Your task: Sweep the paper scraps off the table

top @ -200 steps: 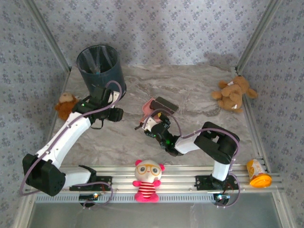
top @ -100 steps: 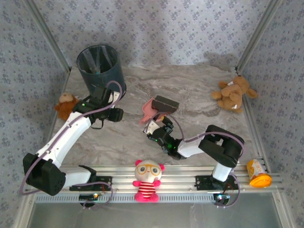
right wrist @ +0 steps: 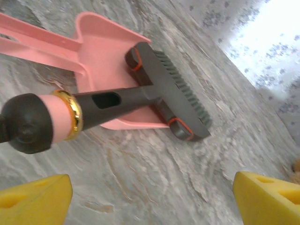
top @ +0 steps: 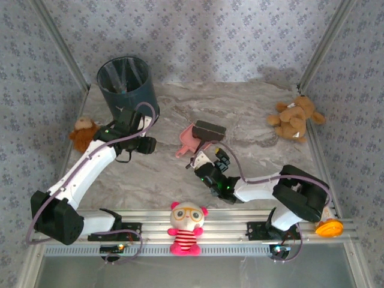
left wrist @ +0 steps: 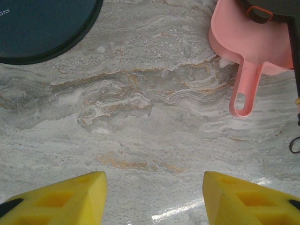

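No paper scraps can be seen on the marbled table (top: pixel 252 114). A pink dustpan (top: pixel 187 138) lies mid-table, and a dark brush (top: pixel 209 129) rests across it. In the right wrist view the brush head (right wrist: pixel 171 89) sits at the dustpan's (right wrist: pixel 101 51) front lip, its pink, gold-ringed handle end (right wrist: pixel 42 123) pointing back at me. My right gripper (top: pixel 213 155) (right wrist: pixel 152 183) is open just short of that handle, holding nothing. My left gripper (top: pixel 146 144) (left wrist: pixel 153 180) is open over bare table, left of the dustpan (left wrist: pixel 253 42).
A dark bin (top: pixel 123 81) (left wrist: pixel 42 26) stands at the back left. A small brown bear (top: pixel 83 131) sits at the left edge and a larger one (top: pixel 297 117) at the right. A striped doll (top: pixel 187 228) and an orange cup (top: pixel 329 227) rest on the front rail.
My right gripper has drawn back from the brush handle and shifted right, its elbow swinging right. The brush and dustpan shifted slightly, then settled. The left arm has stayed still.
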Available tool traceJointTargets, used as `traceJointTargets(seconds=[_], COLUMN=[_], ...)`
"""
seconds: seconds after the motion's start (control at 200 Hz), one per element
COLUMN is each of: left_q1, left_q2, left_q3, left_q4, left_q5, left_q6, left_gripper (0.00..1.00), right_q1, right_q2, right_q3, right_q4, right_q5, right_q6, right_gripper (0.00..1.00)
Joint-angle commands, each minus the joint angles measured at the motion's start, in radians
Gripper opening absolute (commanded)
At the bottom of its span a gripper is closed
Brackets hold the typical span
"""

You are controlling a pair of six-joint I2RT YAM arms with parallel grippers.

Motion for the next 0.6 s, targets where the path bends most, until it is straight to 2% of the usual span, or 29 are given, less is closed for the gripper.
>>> traceJointTargets(seconds=[0.0, 0.12, 0.295, 0.48, 0.595], left_q1=[0.006, 0.004, 0.005, 0.008, 0.011], left_q2=[0.002, -0.004, -0.041, -0.111, -0.149], left_q3=[0.023, 0.055, 0.051, -0.043, -0.142], left_q4=[-0.028, -0.048, -0.035, 0.104, 0.273], left_q5=[-0.038, -0.117, -0.302, -0.480, -0.594], left_q6=[-0.010, -0.070, -0.171, -0.201, -0.160], left_gripper=[0.56, 0.56, 0.57, 0.58, 0.58], right_q1=[0.007, 0.007, -0.005, -0.060, -0.124], right_q2=[-0.045, -0.073, -0.076, -0.101, -0.120], right_q3=[0.011, 0.029, 0.087, 0.121, 0.142], right_q4=[-0.126, -0.174, -0.273, -0.365, -0.433], right_q5=[0.109, 0.181, 0.333, 0.397, 0.395], right_q6=[0.056, 0.095, 0.136, 0.212, 0.280], right_gripper=[0.91, 0.92, 0.93, 0.94, 0.94])
